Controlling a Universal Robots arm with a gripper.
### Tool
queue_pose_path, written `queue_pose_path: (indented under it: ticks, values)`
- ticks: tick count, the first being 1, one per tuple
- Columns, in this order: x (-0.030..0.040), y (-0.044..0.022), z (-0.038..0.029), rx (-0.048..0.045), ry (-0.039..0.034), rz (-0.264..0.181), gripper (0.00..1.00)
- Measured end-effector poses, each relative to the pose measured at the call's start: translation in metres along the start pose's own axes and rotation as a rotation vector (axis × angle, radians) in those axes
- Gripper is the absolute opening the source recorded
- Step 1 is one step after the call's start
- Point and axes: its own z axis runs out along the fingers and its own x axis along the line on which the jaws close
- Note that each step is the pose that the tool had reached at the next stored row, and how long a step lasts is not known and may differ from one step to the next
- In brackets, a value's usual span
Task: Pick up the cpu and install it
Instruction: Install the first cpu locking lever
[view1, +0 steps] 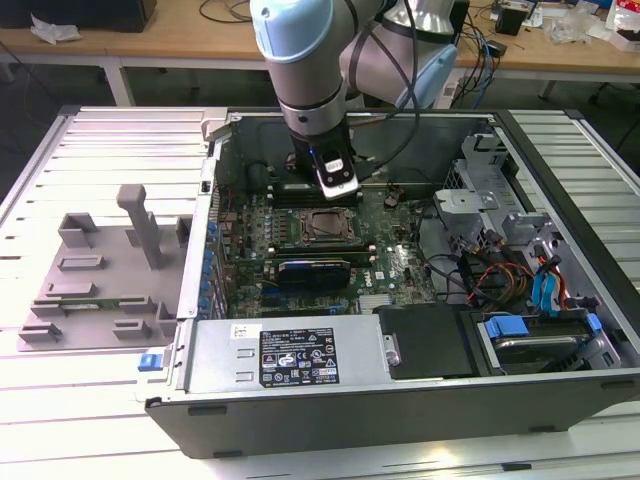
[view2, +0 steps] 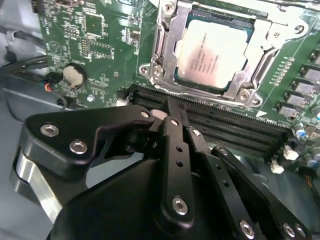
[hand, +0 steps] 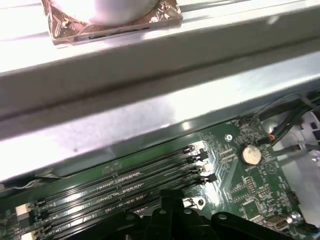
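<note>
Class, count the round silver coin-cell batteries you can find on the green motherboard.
1. The coin-cell battery sits on the motherboard beside the memory slots, visible in both wrist views. Others may be hidden under the arm.

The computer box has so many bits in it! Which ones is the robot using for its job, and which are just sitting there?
For the job:
- the cpu, lying in its socket
- the gripper, above the memory slots

Just there:
- coin battery
- grey tray
- blue cables
- power supply

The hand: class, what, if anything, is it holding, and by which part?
Nothing. The hand is closed empty over the memory slots, while the cpu sits apart in its socket.
</note>
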Motion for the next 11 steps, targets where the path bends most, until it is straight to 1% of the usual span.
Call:
queue_pose_path:
  ticks: [1,2,3,5,6,10,11]
  values:
    - [-0.0006,0.0001,-0.0013,0.0005,0.0,0.0,0.11]
    - [-0.0016,-0.001,-0.0019,0.004,0.0022,0.003,0.11]
    - [-0.0027,-0.0024,-0.0022,0.0173,0.0047,0.006,0.11]
    - [-0.0035,-0.0037,-0.0024,0.044,0.0048,0.007,0.11]
    - [-0.0037,-0.0039,-0.0025,0.0544,0.0044,0.006,0.11]
    - [-0.0043,-0.0042,-0.0024,0.1684,-0.0129,-0.007,0.11]
    - [-0.0047,-0.0041,-0.0023,0.1874,-0.0149,-0.01,0.11]
